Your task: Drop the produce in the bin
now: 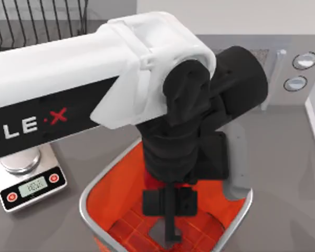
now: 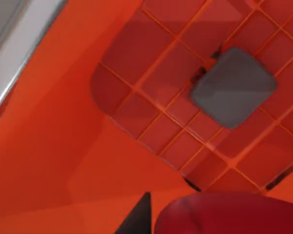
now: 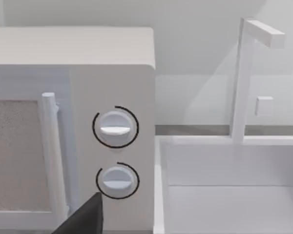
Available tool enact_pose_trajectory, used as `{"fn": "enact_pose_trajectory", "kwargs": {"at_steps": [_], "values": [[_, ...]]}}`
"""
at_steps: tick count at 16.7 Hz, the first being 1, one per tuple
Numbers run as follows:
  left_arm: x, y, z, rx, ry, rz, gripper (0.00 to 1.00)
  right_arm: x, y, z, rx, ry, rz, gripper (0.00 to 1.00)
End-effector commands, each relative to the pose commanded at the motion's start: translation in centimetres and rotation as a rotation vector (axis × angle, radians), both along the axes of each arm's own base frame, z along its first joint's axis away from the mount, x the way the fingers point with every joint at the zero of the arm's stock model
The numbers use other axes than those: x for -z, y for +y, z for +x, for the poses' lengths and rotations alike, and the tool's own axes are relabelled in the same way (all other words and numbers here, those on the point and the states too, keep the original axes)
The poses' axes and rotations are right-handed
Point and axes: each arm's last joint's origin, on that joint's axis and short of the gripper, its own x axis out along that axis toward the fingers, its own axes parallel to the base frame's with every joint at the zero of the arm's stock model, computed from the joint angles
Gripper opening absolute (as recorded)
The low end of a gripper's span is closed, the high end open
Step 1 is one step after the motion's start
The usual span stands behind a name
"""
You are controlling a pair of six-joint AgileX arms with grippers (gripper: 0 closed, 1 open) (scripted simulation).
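Reached down inside the bin (image 1: pixel 102 199), left hand (image 1: pixel 168 202) clamped on the produce (image 2: pixel 234 214), still well above the floor.

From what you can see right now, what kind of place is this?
Most likely a kitchen counter, rendered in simulation. A microwave with two dials stands beside a white sink with a faucet; a digital scale and a wire dish rack sit on the grey counter.

The produce (image 2: pixel 229 214) (deep red) is cut off at the left wrist view's edge.
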Motion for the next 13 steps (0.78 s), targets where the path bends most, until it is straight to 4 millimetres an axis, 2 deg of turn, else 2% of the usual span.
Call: {"fn": "enact_pose_trajectory", "kwargs": {"at_steps": [2, 7, 13], "values": [[0.1, -0.3, -1.0, 0.039, -0.005, 0.012, 0.0, 0.0, 0.0, 0.0, 0.0, 0.0, 0.0, 1.0], [0.2, -0.3, -0.9, 0.04, -0.01, 0.016, 0.0, 0.0, 0.0, 0.0, 0.0, 0.0, 0.0, 1.0], [3.0, -0.5, -0.6, 0.045, -0.006, 0.014, 0.0, 0.0, 0.0, 0.0, 0.0, 0.0, 0.0, 1.0]]}}
